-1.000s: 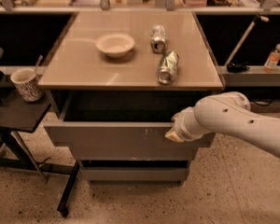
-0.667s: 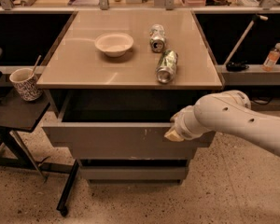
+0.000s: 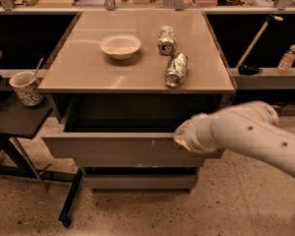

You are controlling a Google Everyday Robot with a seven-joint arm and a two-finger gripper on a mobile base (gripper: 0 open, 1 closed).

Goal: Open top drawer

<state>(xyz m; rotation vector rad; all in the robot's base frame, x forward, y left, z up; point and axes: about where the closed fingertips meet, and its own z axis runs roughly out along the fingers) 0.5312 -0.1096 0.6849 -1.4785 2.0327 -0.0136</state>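
The top drawer (image 3: 113, 149) is a wide flat grey front with small white scuff marks right of its centre. It stands pulled out from under the beige tabletop (image 3: 88, 73), with a dark open cavity behind its upper edge. My gripper (image 3: 179, 136) sits at the drawer front's top edge, right of centre, at the end of the white arm (image 3: 250, 136) that comes in from the right. The fingertips show at the end of the wrist.
On the tabletop are a white bowl (image 3: 120, 45) and two cans, both lying (image 3: 175, 69). A lower drawer front (image 3: 137, 182) shows below. A paper cup (image 3: 27, 87) stands on a black side table (image 3: 14, 122) at left. A bottle (image 3: 287, 59) stands on the right shelf.
The drawer front has come a little further out toward the camera, with my gripper moving along at its top edge.
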